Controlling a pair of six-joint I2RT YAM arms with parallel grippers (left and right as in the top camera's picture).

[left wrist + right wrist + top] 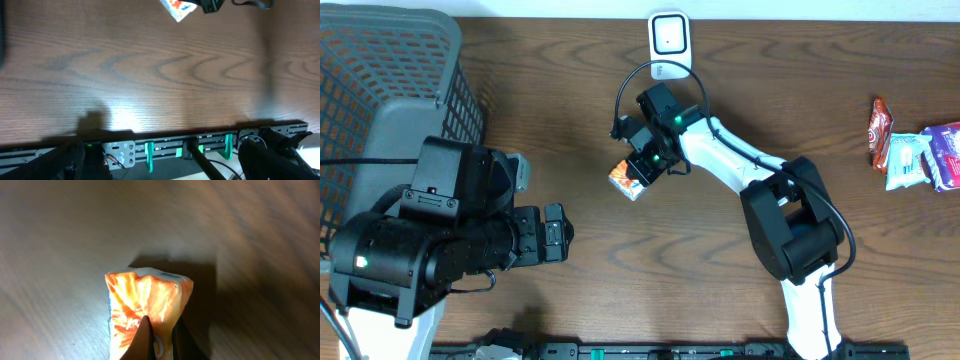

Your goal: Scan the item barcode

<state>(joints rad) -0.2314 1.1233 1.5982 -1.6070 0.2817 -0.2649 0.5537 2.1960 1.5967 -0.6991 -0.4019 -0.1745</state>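
The right claw (642, 166) is pinched tight on one end of the small orange-and-white crinkled snack packet (627, 178). In the right wrist view its dark fingertips (146, 339) meet over the wrapper. Gripping by the end leaves the printed faces free, which I judge is so the barcode can be turned toward the white barcode scanner (669, 35) standing at the worktop's far edge. The packet is around mid-worktop, near the scanner but apart from it. Whether it is clear of the wood I cannot tell. The left claw (556, 238) is spread wide and empty toward the near left corner, beside the grey plastic basket (380, 60), probably parked out of the way. More wrapped snacks (918, 150) lie at the right edge.
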